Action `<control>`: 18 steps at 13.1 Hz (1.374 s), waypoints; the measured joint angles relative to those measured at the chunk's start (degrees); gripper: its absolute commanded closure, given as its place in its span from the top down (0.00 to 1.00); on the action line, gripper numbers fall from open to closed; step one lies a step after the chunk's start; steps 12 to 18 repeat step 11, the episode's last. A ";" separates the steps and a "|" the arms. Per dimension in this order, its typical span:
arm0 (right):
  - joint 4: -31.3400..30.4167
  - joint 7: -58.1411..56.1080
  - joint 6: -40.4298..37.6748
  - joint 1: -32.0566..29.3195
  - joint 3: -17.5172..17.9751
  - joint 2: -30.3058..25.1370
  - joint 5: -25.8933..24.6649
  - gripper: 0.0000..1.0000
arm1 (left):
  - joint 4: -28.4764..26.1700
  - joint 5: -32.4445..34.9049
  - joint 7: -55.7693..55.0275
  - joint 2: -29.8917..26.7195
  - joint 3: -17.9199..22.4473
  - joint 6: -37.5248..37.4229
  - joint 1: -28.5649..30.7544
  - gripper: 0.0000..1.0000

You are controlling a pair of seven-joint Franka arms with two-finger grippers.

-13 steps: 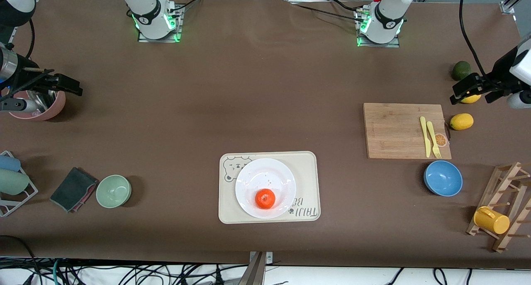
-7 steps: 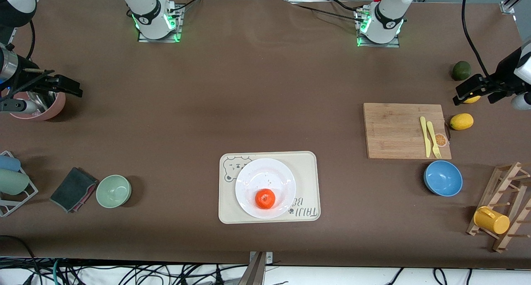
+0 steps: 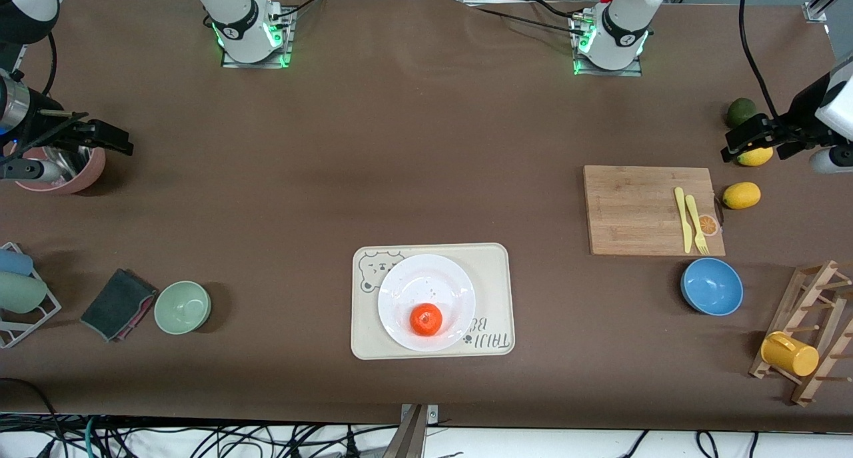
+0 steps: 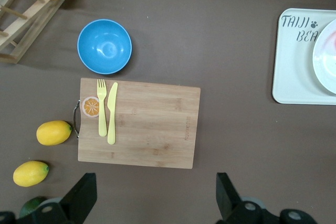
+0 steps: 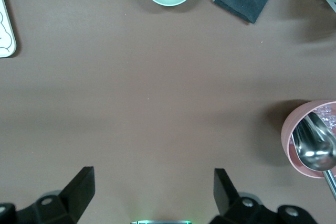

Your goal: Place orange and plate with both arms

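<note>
With the orange (image 3: 426,319) resting on the plate (image 3: 400,291), well apart from the wide, empty left gripper (image 3: 756,140) and right gripper (image 3: 100,137), it is being risked rolling off if the plate is tilted.

Fork (image 4: 102,107), knife (image 4: 112,112) on cutting board (image 4: 152,127).
</note>
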 measured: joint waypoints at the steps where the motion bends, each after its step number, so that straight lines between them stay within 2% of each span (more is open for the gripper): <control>1: 0.00 0.00 -0.35 -0.01 0.00 0.00 0.00 1.00 | 0.00 0.00 0.00 0.00 0.00 -0.38 0.00 1.00; 18: 0.00 0.00 -1.01 -0.08 0.00 0.00 0.00 1.00 | 0.01 0.00 0.00 0.00 0.00 -1.17 0.00 1.00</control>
